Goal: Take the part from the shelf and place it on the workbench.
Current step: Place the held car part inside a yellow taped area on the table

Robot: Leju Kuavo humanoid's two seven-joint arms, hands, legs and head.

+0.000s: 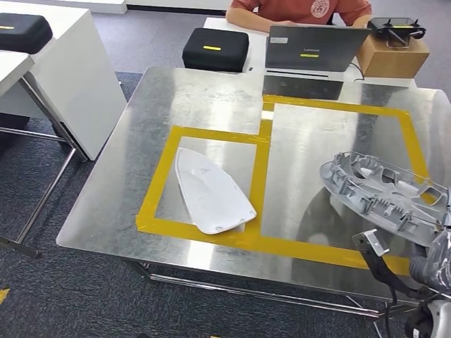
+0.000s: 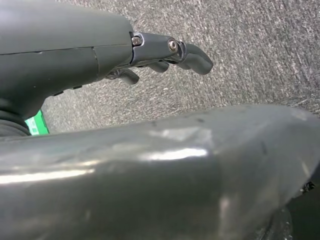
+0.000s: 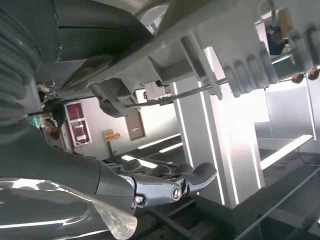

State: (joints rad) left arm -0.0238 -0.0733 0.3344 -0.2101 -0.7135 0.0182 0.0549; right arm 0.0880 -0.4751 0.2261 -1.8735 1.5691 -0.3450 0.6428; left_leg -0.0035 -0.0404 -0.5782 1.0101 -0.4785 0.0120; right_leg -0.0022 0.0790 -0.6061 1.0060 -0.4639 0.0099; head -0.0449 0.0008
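The grey ribbed part (image 1: 385, 189) is held by the right hand (image 1: 439, 257) above the near right of the surface (image 1: 159, 98), over the right taped rectangle (image 1: 340, 248). It should be lowered level inside the tape (white shell (image 1: 211, 191) lies well left). The near edge is close; far room is open. The left hand (image 2: 166, 52) hangs over carpet, fingers loosely apart, holding nothing.

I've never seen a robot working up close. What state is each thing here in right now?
Grey ribbed part: held up over the table's right taped box by the right hand.
White curved part: lying flat in the left taped box.
Laptop: open.
Black case: closed.
Left hand: holds nothing, over carpet.
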